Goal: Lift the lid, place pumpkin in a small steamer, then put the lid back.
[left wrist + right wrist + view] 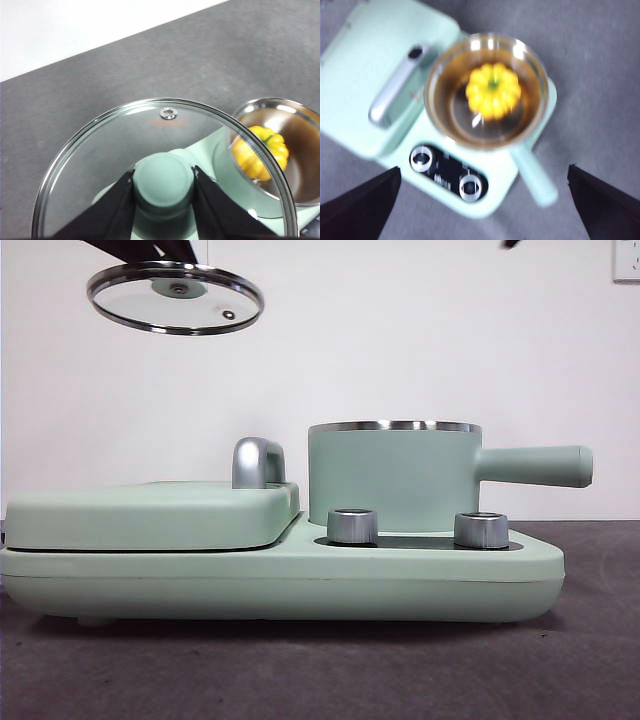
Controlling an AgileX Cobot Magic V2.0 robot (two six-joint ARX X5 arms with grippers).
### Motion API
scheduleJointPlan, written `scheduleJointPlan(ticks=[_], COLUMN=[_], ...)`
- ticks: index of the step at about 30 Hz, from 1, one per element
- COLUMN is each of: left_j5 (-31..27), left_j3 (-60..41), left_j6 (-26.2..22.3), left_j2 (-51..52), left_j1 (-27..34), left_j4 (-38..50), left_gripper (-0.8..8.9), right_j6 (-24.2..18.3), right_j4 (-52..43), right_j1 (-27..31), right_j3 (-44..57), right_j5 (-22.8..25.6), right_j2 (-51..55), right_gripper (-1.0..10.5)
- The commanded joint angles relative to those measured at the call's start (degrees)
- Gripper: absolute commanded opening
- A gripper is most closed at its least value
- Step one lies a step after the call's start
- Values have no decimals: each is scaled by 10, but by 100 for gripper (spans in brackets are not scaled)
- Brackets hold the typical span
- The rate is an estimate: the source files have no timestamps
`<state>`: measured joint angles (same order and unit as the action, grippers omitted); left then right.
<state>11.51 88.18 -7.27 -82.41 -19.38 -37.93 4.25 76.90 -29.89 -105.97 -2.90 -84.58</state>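
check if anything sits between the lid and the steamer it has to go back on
Nothing visible does. The left gripper holds the lid by its knob, high above the grill cover. The small steamer is open, with only the pumpkin inside, below its rim.

Grill cover (150, 515) with chrome handle (257, 462), knobs (352, 526)

The lid (175, 298) is clear glass with a shiny steel rim and a smooth matt mint knob (164, 181). The small steamer (395, 478) is matt mint outside, polished steel inside. The pumpkin (493, 90) looks glossy plastic. The worktop (320, 670) is grey and finely grained.
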Motion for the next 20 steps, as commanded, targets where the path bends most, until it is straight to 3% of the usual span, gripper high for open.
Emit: scheduleJointPlan(ticks=[1,5,13,20], left_j5=[4,4,4,4], left_j3=[15,14,14,14], left_j6=[5,5,4,5], left_j2=[5,5,0,-28], left_j1=[-18,-46,-114,-167], left_j4=[16,20,53,92], left_gripper=[50,50,50,50], right_j6=[-7,-6,43,108], right_j4=[-7,-110,-203,-225], right_j1=[-4,-8,-24,-30], right_j3=[75,211,428,505], right_j5=[-1,-3,-39,-62], right_j2=[84,215,455,593], right_gripper=[568,567,567,567])
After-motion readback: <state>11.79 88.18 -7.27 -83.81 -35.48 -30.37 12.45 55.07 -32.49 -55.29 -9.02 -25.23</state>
